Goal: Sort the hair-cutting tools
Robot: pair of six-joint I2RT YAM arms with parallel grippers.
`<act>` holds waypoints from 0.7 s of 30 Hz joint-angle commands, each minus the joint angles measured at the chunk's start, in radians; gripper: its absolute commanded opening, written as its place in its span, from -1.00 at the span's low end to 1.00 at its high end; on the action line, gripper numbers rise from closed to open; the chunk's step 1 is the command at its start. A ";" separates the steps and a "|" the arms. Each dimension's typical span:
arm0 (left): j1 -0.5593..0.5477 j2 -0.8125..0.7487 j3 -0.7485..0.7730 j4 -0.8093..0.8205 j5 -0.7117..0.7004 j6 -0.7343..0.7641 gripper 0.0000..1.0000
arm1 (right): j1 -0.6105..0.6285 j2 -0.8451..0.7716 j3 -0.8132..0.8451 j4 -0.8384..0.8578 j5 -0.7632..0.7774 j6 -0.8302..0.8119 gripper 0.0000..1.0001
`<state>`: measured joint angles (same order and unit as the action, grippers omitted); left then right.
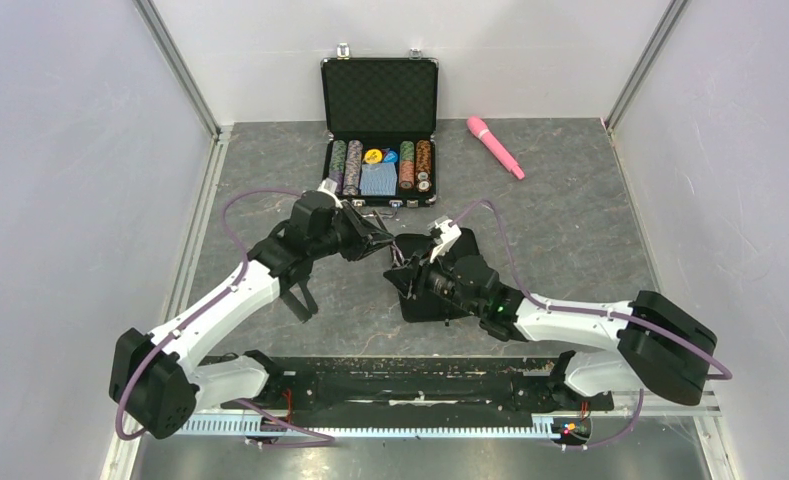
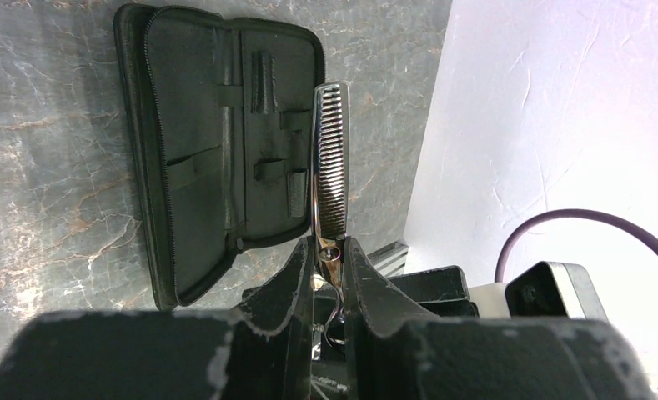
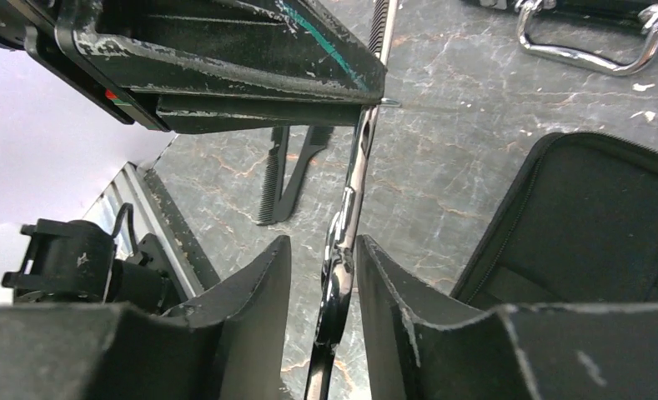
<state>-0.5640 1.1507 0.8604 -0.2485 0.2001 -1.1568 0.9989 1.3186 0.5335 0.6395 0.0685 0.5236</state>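
The silver scissors (image 2: 329,158), with a toothed blade, are held up off the table. My left gripper (image 2: 329,246) is shut on them near the pivot. In the right wrist view their shiny handle (image 3: 346,225) runs between the fingers of my right gripper (image 3: 323,246), which stands open around it with a gap on the left side. From above, the left gripper (image 1: 375,240) and the right gripper (image 1: 405,268) meet nose to nose at mid-table. Two black combs (image 3: 288,175) lie crossed on the table under the left arm (image 1: 298,295).
An open black fabric pouch (image 2: 200,150) lies beneath the right gripper (image 1: 425,305). An open case of poker chips (image 1: 380,130) stands at the back, its metal handle (image 3: 584,42) facing me. A pink wand (image 1: 495,145) lies at the back right.
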 commanded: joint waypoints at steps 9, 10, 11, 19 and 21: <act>-0.040 -0.021 0.011 0.064 -0.045 -0.038 -0.95 | 0.003 -0.090 -0.064 0.107 0.094 0.002 -0.76; -0.042 -0.022 0.012 0.064 -0.047 -0.035 -0.96 | 0.003 -0.093 -0.069 0.107 0.097 0.002 -0.92; -0.042 -0.021 0.012 0.063 -0.051 -0.030 -0.95 | 0.004 -0.097 -0.072 0.105 0.101 0.002 -1.00; -0.042 -0.016 0.091 -0.055 -0.148 0.121 0.21 | 0.003 -0.201 -0.139 0.056 0.177 0.013 -1.00; -0.042 -0.015 0.122 -0.111 -0.196 0.184 0.49 | 0.000 -0.238 -0.162 0.025 0.200 0.018 -1.00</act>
<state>-0.6102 1.1473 0.8913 -0.2798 0.1139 -1.1114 0.9989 1.1629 0.4053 0.6724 0.1894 0.5320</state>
